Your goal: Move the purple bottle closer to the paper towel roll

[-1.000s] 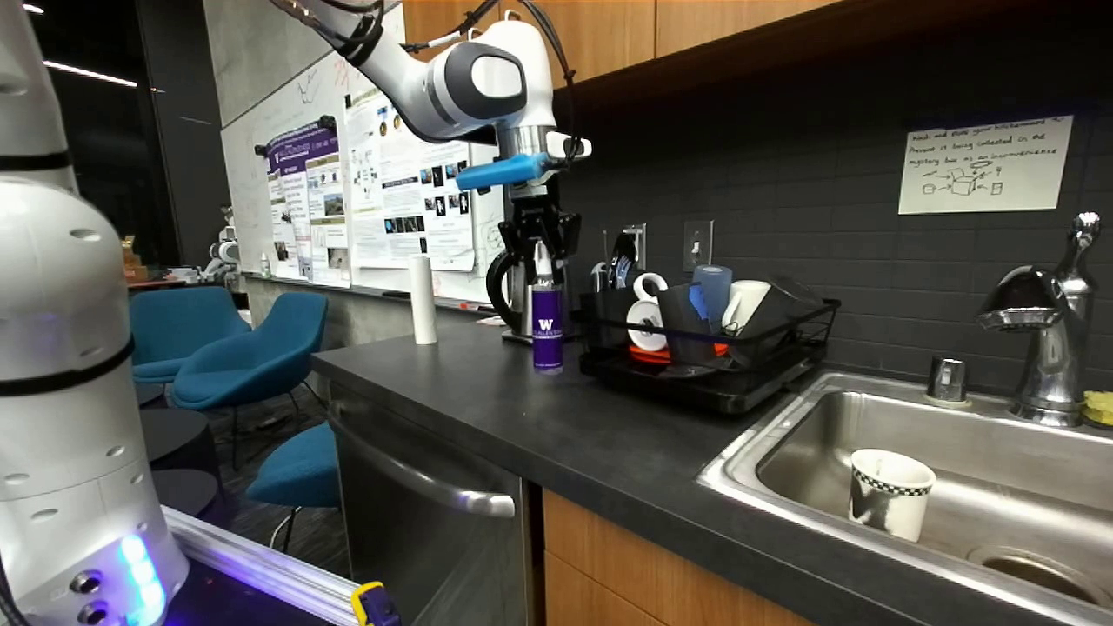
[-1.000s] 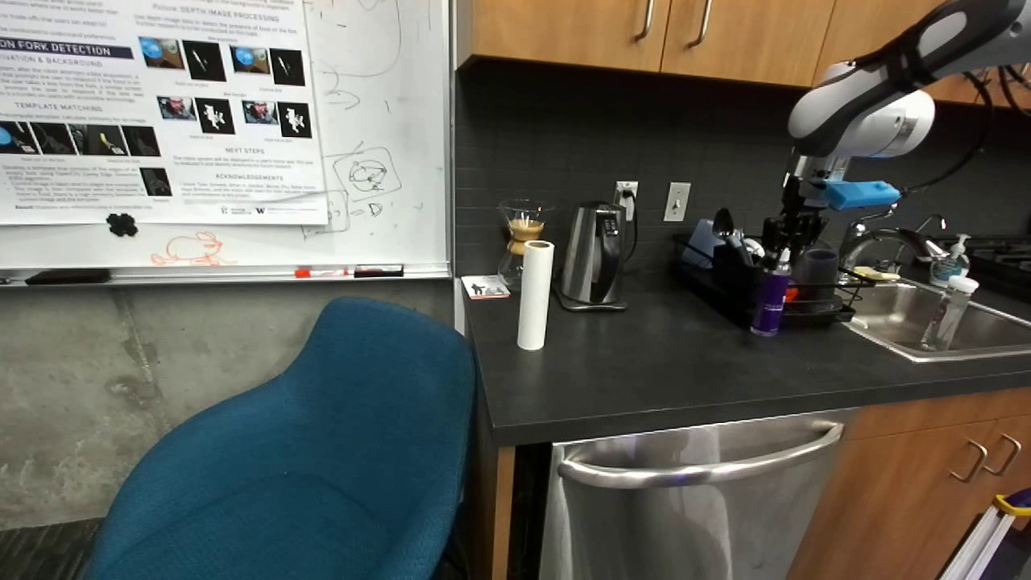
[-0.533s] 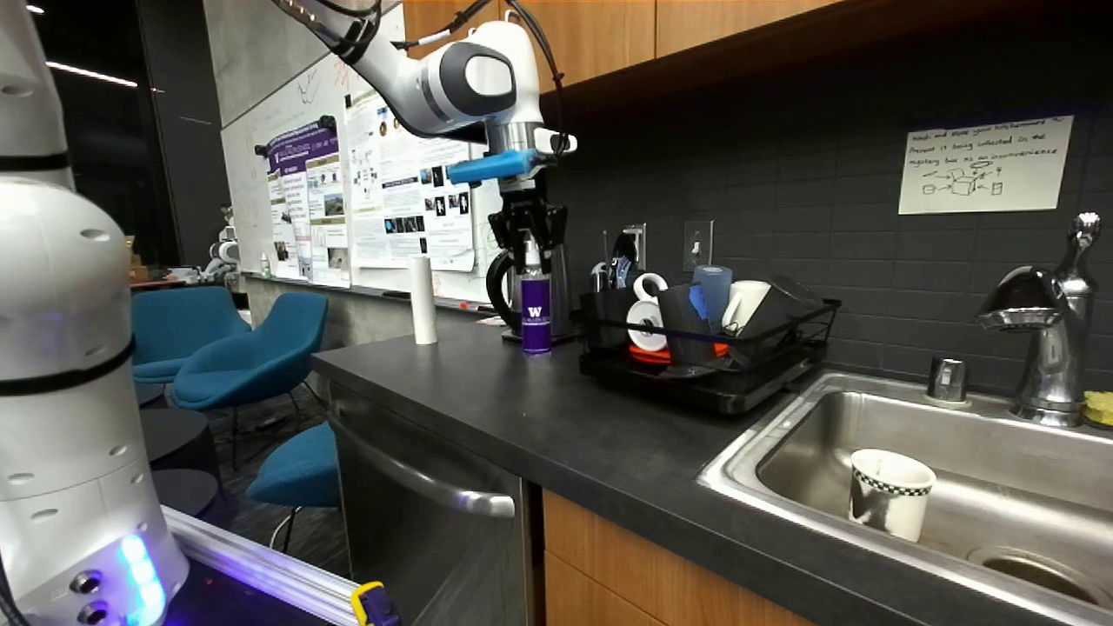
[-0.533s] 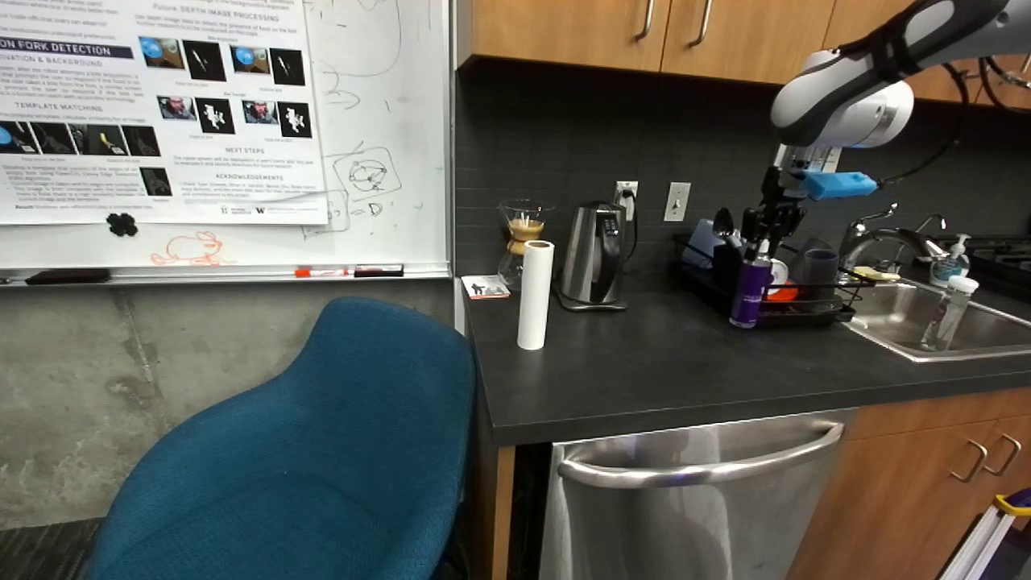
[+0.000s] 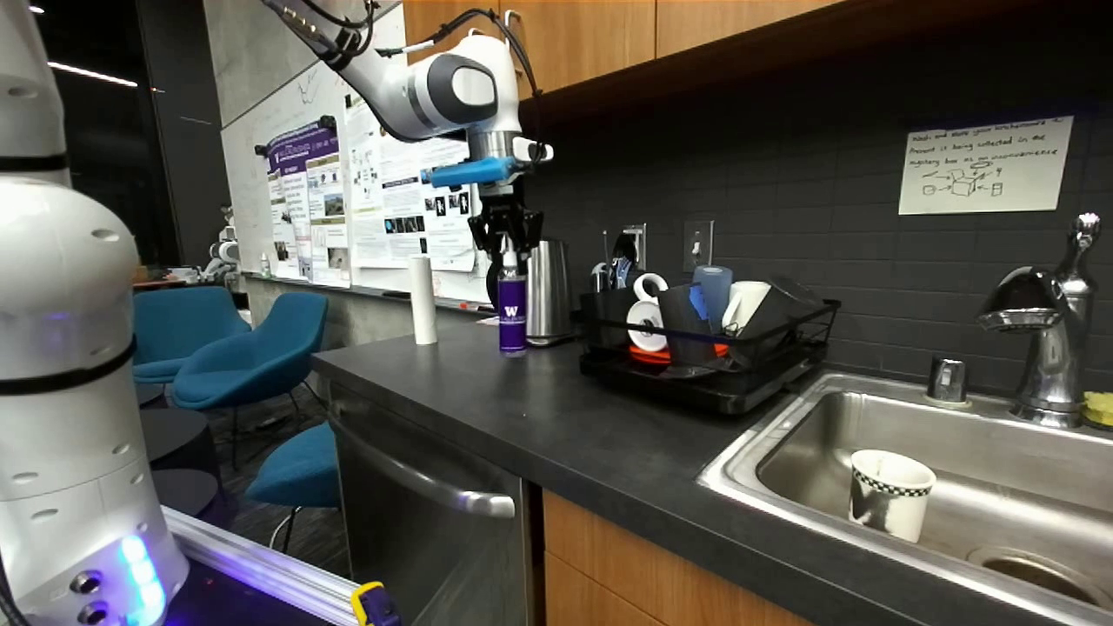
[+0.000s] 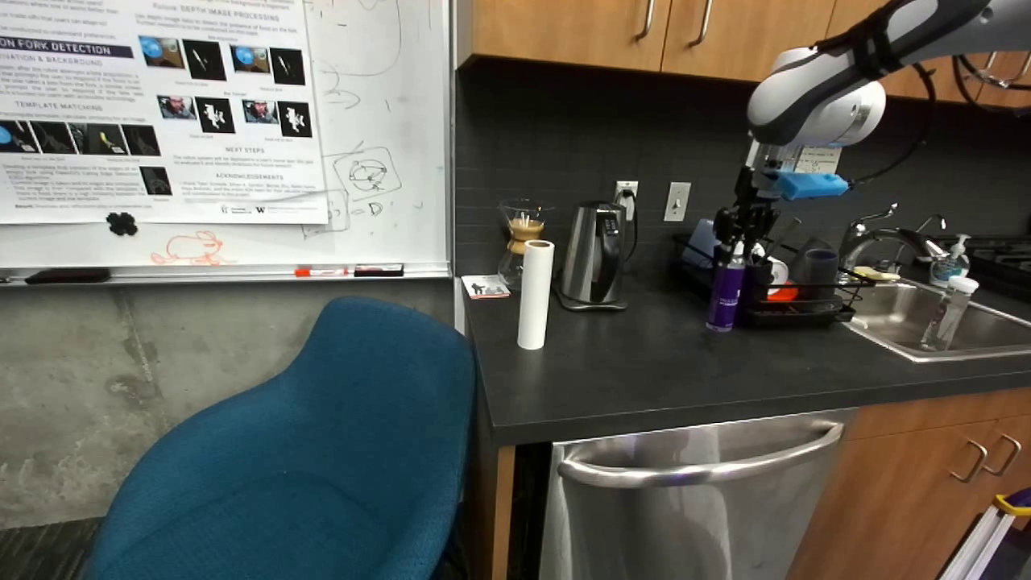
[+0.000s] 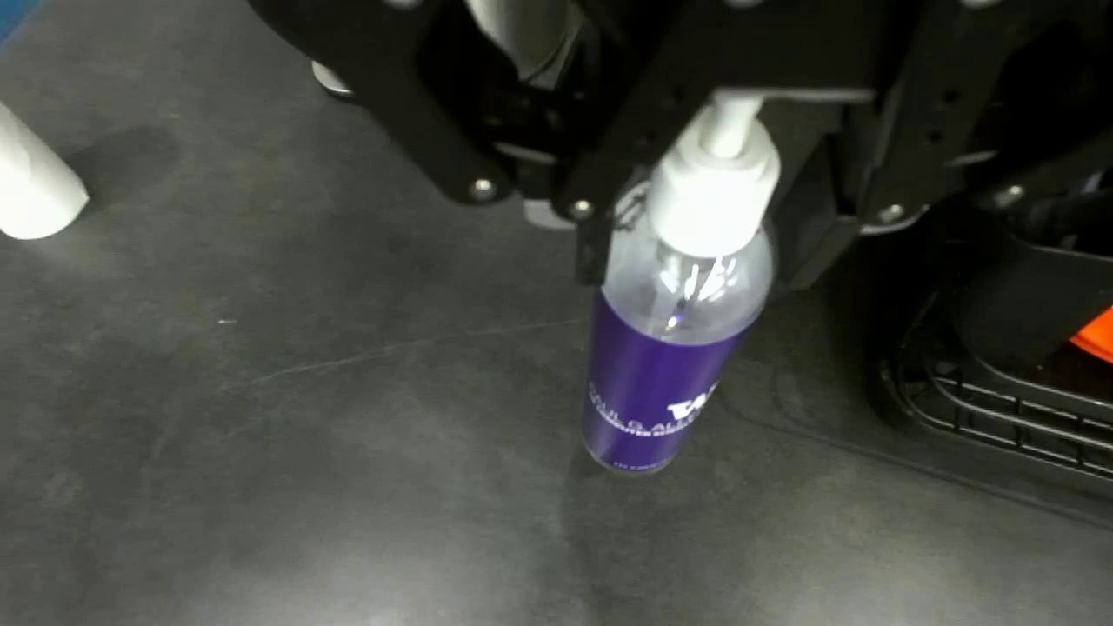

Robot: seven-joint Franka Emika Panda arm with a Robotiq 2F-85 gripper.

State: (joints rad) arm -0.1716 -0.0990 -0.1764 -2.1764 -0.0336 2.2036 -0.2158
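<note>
The purple bottle (image 5: 513,315) with a clear shoulder and white pump top is upright in both exterior views (image 6: 726,294), slightly tilted. My gripper (image 5: 508,259) is around its upper part from above. In the wrist view the gripper (image 7: 701,254) is shut on the bottle (image 7: 648,382), with one finger on each side of the clear shoulder. I cannot tell whether the base touches the counter. The white paper towel roll (image 5: 423,301) stands upright near the counter's end, left of the bottle in both exterior views (image 6: 535,296) and at the left edge of the wrist view (image 7: 35,187).
A steel kettle (image 6: 592,254) stands behind, between roll and bottle. A black dish rack (image 5: 709,348) with mugs is close to the bottle's right. A glass coffee maker (image 6: 519,242) stands behind the roll. The sink (image 5: 835,409) lies beyond the rack. The counter (image 6: 628,366) ends left of the roll.
My gripper and the bottle have moved left together in both exterior views, away from the dish rack's front and closer to the roll. The roll has not moved.
</note>
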